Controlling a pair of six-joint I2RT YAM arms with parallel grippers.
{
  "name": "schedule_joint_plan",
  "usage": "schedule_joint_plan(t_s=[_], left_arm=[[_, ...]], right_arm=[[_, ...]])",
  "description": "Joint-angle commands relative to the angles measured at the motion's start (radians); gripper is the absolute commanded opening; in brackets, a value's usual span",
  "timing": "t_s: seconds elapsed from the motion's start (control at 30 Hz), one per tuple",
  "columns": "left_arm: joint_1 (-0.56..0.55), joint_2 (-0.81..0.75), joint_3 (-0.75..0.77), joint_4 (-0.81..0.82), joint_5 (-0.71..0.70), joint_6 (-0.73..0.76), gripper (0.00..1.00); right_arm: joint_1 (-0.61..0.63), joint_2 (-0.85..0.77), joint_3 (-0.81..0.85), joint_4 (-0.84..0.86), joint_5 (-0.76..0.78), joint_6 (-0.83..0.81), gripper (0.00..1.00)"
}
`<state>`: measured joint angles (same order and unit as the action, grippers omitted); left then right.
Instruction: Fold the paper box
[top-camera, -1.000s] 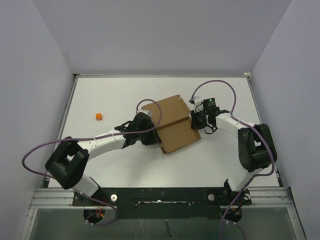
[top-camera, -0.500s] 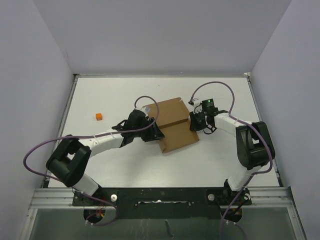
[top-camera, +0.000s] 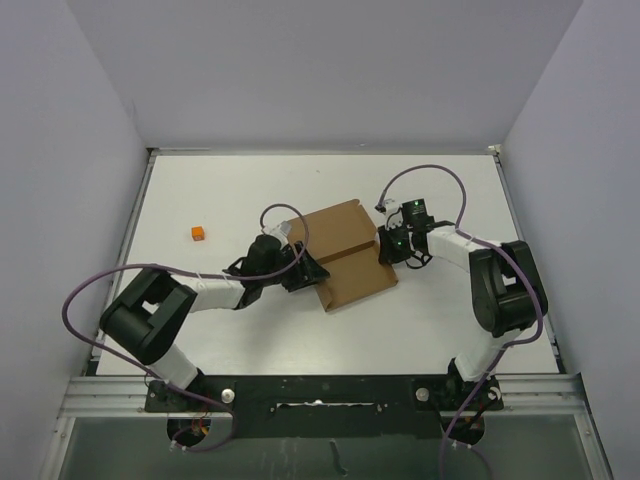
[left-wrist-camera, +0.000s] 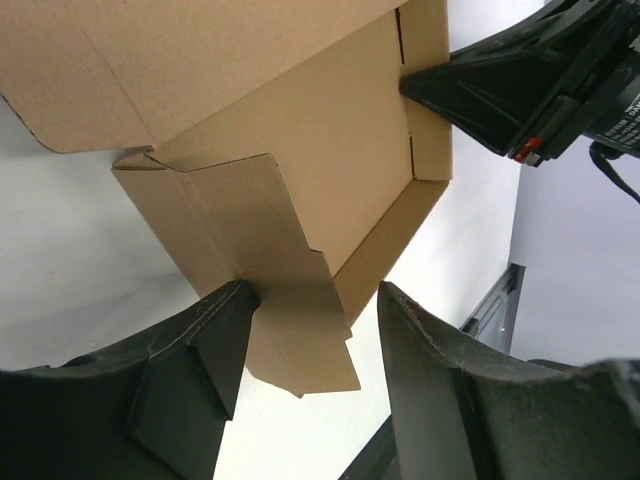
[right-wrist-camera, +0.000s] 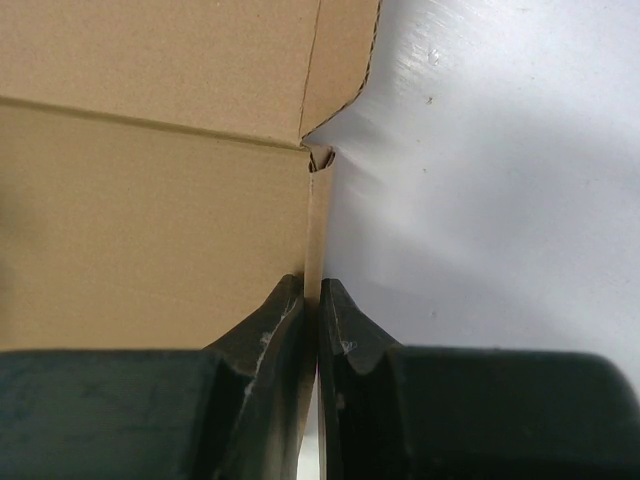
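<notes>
Paper box (top-camera: 340, 240), a plain brown thin cardboard die-cut sheet partly folded with walls raised, lies on the white table (top-camera: 450, 320) near its middle. At the box's right edge the right claw (top-camera: 390, 248) is pinched tight on a thin upright side wall; the right wrist view shows its two dark fingers pressed together on that wall's edge (right-wrist-camera: 312, 290), just below a corner where a top flap meets the wall of the paper box (right-wrist-camera: 150, 230). At the box's near left corner sits the left claw (top-camera: 305, 272), jaws standing apart; in the left wrist view a loose folded flap of the paper box (left-wrist-camera: 330, 150) hangs between the fingers (left-wrist-camera: 315, 300), one fingertip touching its edge, the other clear of it. Well to the left of the box rests a small orange cube (top-camera: 197, 233)
</notes>
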<state>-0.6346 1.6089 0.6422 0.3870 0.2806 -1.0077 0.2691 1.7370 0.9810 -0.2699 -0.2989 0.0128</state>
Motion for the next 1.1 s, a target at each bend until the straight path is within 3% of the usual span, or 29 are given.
schedule_joint_plan(t_s=[0.0,0.13,0.23,0.33,0.47,0.63,0.77,1.07], left_arm=[[0.003,0.056,-0.033,0.244,0.007,-0.055,0.52],[0.004,0.077,-0.043,0.273,0.005,-0.075,0.47],[0.005,0.084,-0.053,0.276,-0.008,-0.084,0.33],[0.005,0.087,-0.056,0.262,-0.013,-0.084,0.26],[0.004,0.068,-0.064,0.228,-0.022,-0.070,0.26],[0.005,0.030,-0.096,0.240,-0.025,-0.054,0.35],[0.005,0.017,-0.134,0.316,-0.020,-0.061,0.42],[0.004,0.054,-0.196,0.555,-0.014,-0.114,0.40]], right_arm=[[0.021,0.008,0.022,-0.007,-0.063,-0.004,0.00],[0.021,0.013,0.024,-0.008,-0.060,-0.006,0.00],[0.021,0.015,0.025,-0.010,-0.058,-0.009,0.00],[0.021,0.018,0.025,-0.011,-0.055,-0.010,0.00],[0.020,0.019,0.027,-0.012,-0.052,-0.010,0.00],[0.021,0.021,0.027,-0.013,-0.051,-0.011,0.00],[0.021,0.025,0.029,-0.015,-0.052,-0.013,0.00],[0.023,0.030,0.031,-0.019,-0.055,-0.018,0.00]])
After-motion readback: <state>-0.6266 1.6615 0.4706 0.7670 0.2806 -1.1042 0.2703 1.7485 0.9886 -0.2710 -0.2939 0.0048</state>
